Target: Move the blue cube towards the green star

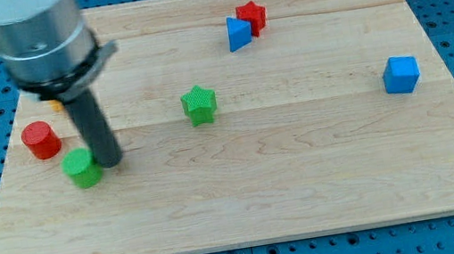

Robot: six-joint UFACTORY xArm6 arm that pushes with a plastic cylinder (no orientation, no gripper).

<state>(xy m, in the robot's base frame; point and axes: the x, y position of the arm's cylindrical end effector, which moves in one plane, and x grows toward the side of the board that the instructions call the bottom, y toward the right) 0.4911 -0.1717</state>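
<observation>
The table (250,223) puts my tip (112,161) near its left edge, touching a green block (82,168), with no fingers to open or close. The blue cube (400,74) sits by the right edge, well apart from the central green star (199,104); crossing carelessly, I risk knocking the star away.

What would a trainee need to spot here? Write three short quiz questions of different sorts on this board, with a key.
1. True or false: the blue cube touches the green star.
2. Which block lies right beside my tip?
A. the red star
B. the green block
C. the red cylinder
3. Fill in: the blue triangular block sits against the ____ star near the view's top.

Key:
1. False; the cube lies far toward the view's right, the star near the middle of the wooden board.
2. B
3. red
</observation>
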